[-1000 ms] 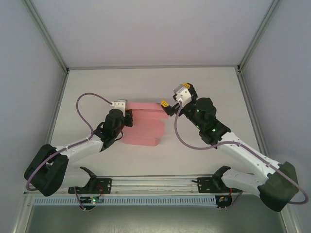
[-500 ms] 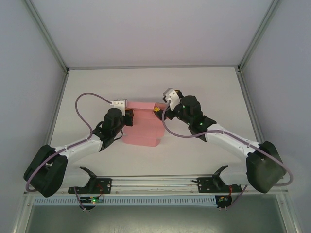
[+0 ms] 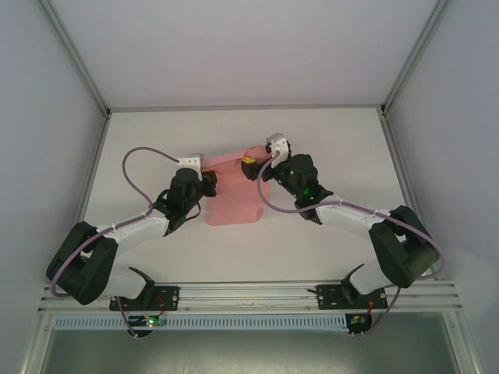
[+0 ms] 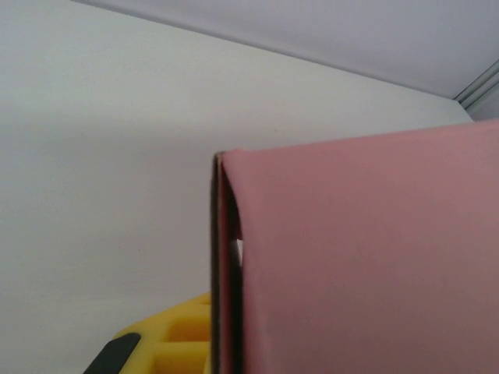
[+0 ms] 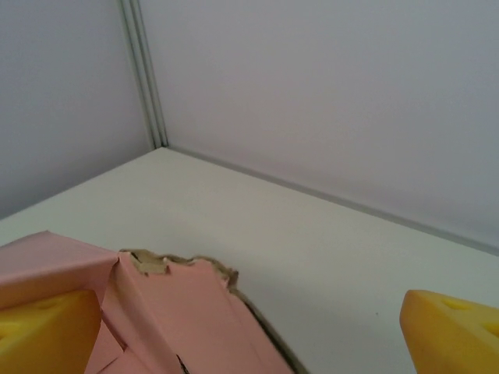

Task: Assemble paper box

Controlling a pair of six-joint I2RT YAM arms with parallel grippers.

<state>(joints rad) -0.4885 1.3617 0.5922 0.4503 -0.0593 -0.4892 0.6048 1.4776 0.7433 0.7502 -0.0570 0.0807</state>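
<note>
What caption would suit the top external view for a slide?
Paper-box assembly: left gripper clamps the pink paper box at its left edge, open right gripper at its far corner.

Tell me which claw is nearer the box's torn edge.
Right. The right claw sits open at the paper box's far corner, torn edge just ahead; left claw is shut on the box's left side.

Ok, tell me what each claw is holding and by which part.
The left claw is clamped on the paper box at its left edge. The right claw is open at the box's far right corner, holding nothing.
</note>
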